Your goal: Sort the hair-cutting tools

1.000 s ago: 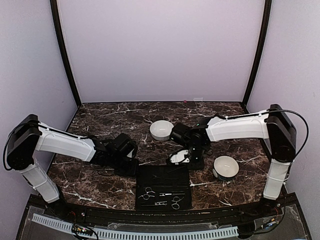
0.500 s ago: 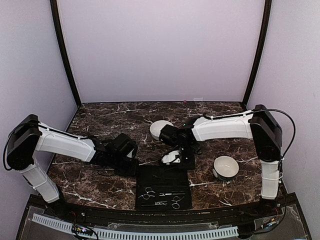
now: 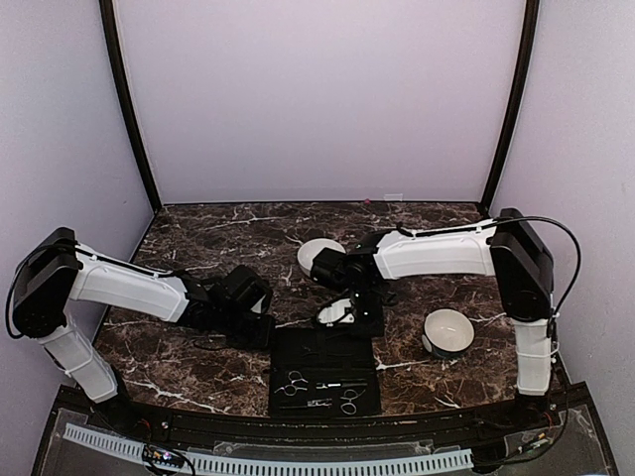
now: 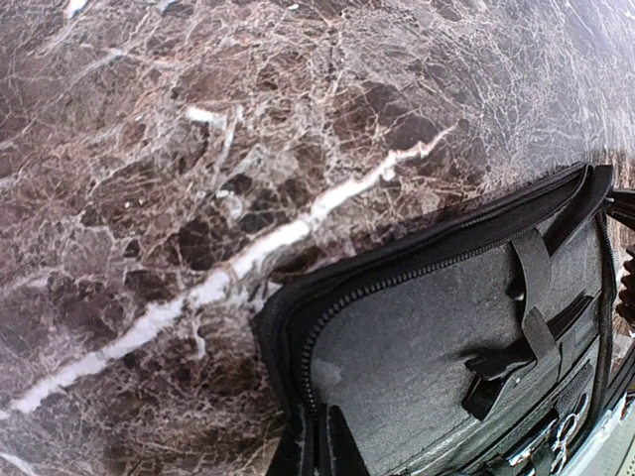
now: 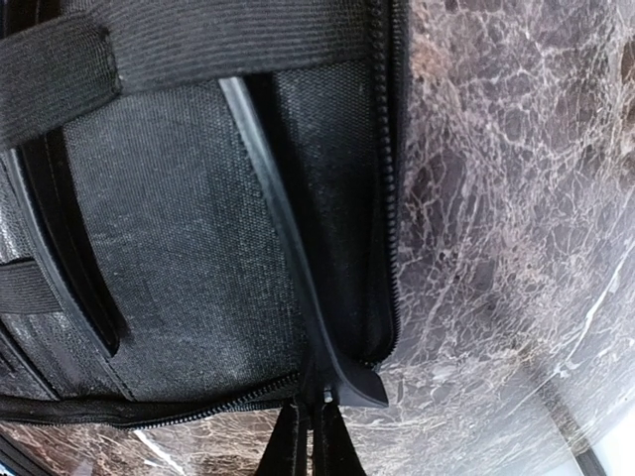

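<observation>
The flat black case (image 3: 324, 369) lies open near the front edge. In it are silver scissors (image 3: 295, 384), a second pair (image 3: 349, 401) and slim black sticks (image 3: 342, 382). My left gripper (image 3: 266, 333) is shut on the case's far left corner; in the left wrist view its fingers (image 4: 316, 448) pinch the zipper rim (image 4: 298, 337), and scissor rings (image 4: 566, 434) show at the lower right. My right gripper (image 3: 363, 319) is shut on a slim black stick at the case's far right edge; in the right wrist view its fingers (image 5: 313, 446) clamp the stick's end (image 5: 327, 392).
One white bowl (image 3: 316, 254) stands behind the right arm, partly hidden. Another bowl (image 3: 447, 330) stands at the right. The white piece at the right gripper is part of the gripper itself. The purple walls close in the back and sides.
My right arm has swung left along the case's far edge, and the white part of its gripper has shifted left with it. The left arm has not moved.
</observation>
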Robot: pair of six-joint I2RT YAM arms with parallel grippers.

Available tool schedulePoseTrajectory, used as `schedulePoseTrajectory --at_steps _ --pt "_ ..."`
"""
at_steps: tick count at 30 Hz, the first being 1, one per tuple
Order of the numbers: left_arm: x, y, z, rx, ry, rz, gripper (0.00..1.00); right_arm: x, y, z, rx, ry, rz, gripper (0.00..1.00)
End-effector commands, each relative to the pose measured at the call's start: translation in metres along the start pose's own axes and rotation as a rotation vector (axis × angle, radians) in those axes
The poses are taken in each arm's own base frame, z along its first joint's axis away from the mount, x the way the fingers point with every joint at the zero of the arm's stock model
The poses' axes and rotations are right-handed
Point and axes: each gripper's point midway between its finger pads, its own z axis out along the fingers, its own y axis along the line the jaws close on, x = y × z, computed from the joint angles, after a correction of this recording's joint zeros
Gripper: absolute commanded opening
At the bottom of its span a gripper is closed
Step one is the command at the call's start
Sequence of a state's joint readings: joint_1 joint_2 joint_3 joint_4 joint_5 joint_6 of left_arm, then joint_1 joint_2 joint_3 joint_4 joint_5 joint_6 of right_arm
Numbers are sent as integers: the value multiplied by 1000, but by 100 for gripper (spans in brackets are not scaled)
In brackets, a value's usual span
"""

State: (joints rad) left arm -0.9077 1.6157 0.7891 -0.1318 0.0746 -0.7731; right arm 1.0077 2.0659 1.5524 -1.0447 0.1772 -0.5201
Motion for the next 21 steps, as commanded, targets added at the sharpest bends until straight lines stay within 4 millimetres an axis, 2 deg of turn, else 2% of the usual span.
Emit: schedulePoseTrajectory --at_steps 1,5,12,21 --pt "4 -17 -1 83 13 17 0 -13 4 -18 9 -84 11 0" --pt "3 -18 -1 83 9 19 0 -26 19 -27 -70 -148 -1 0" --pt "3 -19 -2 88 9 20 0 -31 25 1 -116 -99 -3 0" --pt "1 -21 -5 97 -2 16 0 -48 28 11 -163 -132 30 3"
